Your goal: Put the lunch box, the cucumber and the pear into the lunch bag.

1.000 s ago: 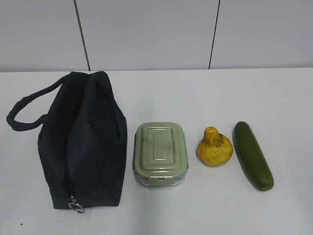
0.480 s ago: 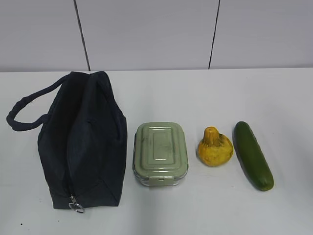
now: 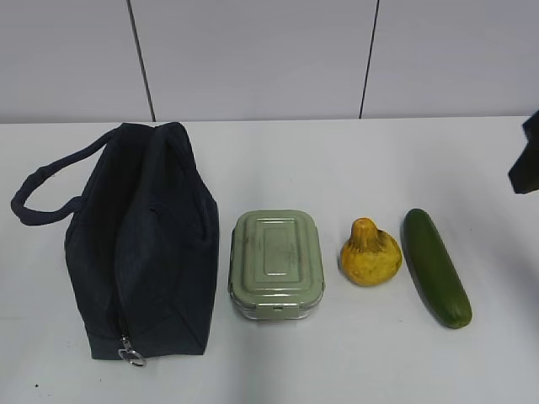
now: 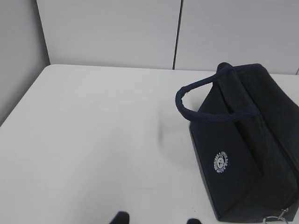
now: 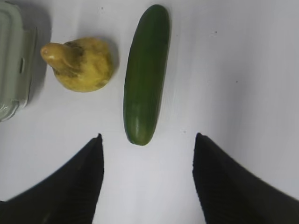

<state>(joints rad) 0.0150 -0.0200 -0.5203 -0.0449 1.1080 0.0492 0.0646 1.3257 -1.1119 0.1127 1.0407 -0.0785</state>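
White tabletop [image 3: 337, 160] fills the lower two thirds of the exterior frame; pale grey wall panels with dark vertical seams close off the top.

Lunch bag [image 3: 139, 244]: left part of the exterior frame, dark navy, lying on the table. One strap handle [image 3: 50, 189] loops out toward the upper left. The metal ring pull [image 3: 130, 355] sits at the bag's lower end, near the bottom edge. Bag appears unzipped along its length. In the left wrist frame it occupies the right side, a round white logo [image 4: 219, 162] on its end panel.

Lunch box [image 3: 276, 263]: centre of the exterior frame, just beside the bag, lid on.

Pear [image 3: 370, 252]: right of the box, apart from it, neck pointing toward the wall.

Cucumber [image 3: 434, 265]: right of the pear, near but not touching, lying slightly diagonal.

Right gripper [image 5: 147, 179]: bottom of the right wrist frame, fingers spread wide, nothing between them, above the cucumber's near end without contact. A dark piece of this arm [image 3: 526, 160] shows at the exterior frame's right edge.

Left gripper [image 4: 156, 219]: only two dark fingertips at the bottom edge, set apart, holding nothing, over bare table left of the bag.
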